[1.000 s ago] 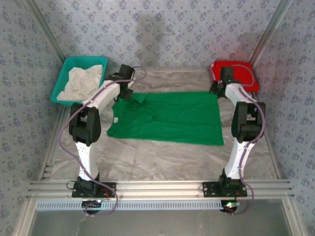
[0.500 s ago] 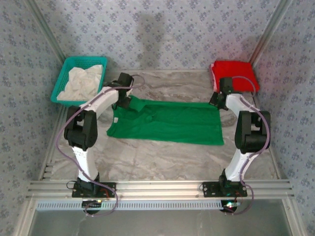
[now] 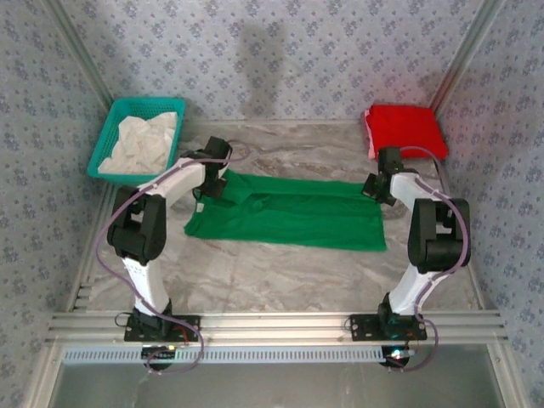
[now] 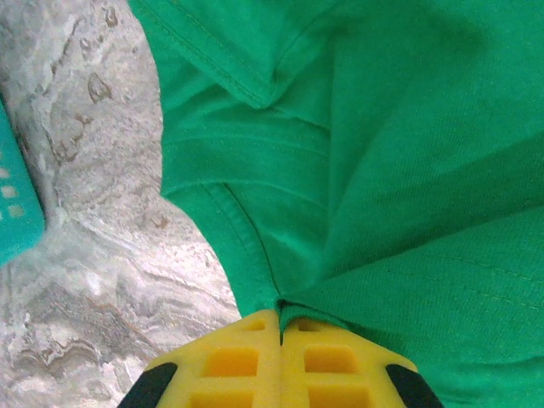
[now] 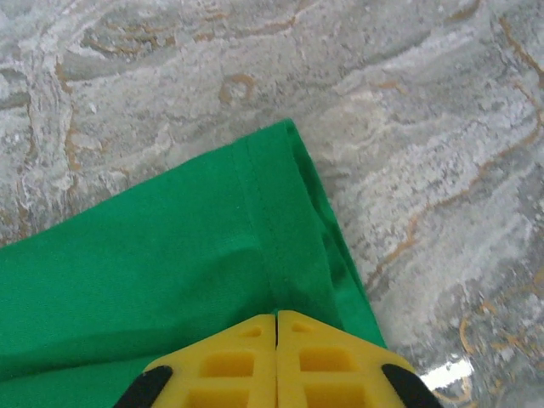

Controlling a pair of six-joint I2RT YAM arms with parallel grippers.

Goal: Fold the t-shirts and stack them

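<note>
Desk (image 3: 280,272): marbled surface, carrying all items.

Green t-shirt (image 3: 297,217): lies spread across the middle of the desk between the two arms, collar end to the left, hem end to the right. The near edge lies flat. The far edge is lifted and doubled toward the near side.

Basket (image 3: 144,102): teal, at the far left corner, holding crumpled white cloth (image 3: 140,140). Well apart from the green t-shirt.

Red t-shirt (image 3: 404,129): folded, at the far right corner, beyond the right arm.

Left hand (image 4: 280,327): yellow fingers pressed together, pinching green cloth near the collar and shoulder. Creases fan out from the pinch.

Right hand (image 5: 276,319): fingers likewise pressed together, clamped on the stitched hem at the far right corner.

Step in hand, as judged: a lengthwise fold, bringing the far edge over to the near edge.
- Both hands should travel at the same pace and height, so the fold line runs straight.
- The cloth between them should stay lightly taut; slack would wrinkle the top layer.
- The near edge must not be dragged; the carried edge should be set down on it before release.
- The left pinch appears to gather several layers, so the sleeve may bunch and needs watching.

Change against the frame a second ago: both hands have moved toward the near side, taking the far edge with them. The green t-shirt now covers a narrower strip front to back. The red t-shirt, then partly behind the right arm, is now in plain sight
</note>
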